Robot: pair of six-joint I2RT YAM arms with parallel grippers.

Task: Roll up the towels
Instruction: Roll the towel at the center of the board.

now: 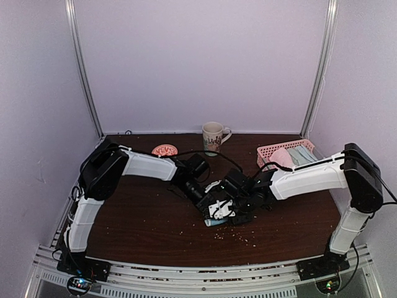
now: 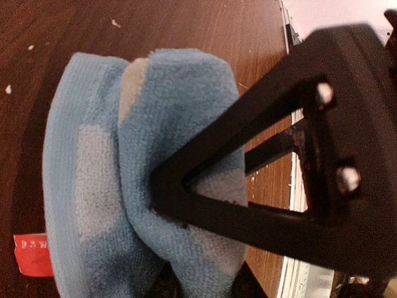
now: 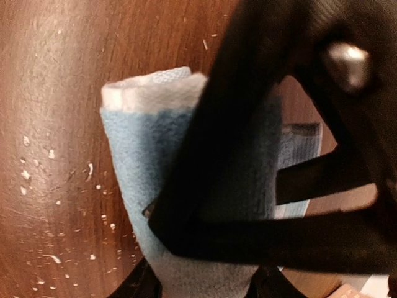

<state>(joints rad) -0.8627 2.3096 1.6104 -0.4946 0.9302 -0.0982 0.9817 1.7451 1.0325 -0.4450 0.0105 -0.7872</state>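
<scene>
Mid-roll on the blue towel (image 2: pixel 93 186) — the left pincer (image 1: pixel 209 205) is nipped nearly shut on its fold, the roll lying between the half-spread jaws of the right pincer (image 1: pixel 231 211), grip unclear — next, I judge, a tight turn without slack.

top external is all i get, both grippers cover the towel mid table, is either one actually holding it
observer: In the left wrist view the left gripper is shut on the blue towel, and the cloth bulges around one finger.
operator: is it rolled at all
observer: The right wrist view shows it as a roll, with a white layered end on the far side from the camera.
operator: and the right one, gripping?
observer: The right gripper straddles the roll, but I cannot tell whether it is clamped.
operator: any label showing
observer: Yes, a red tag sticks out at the towel's edge in the left wrist view.
</scene>
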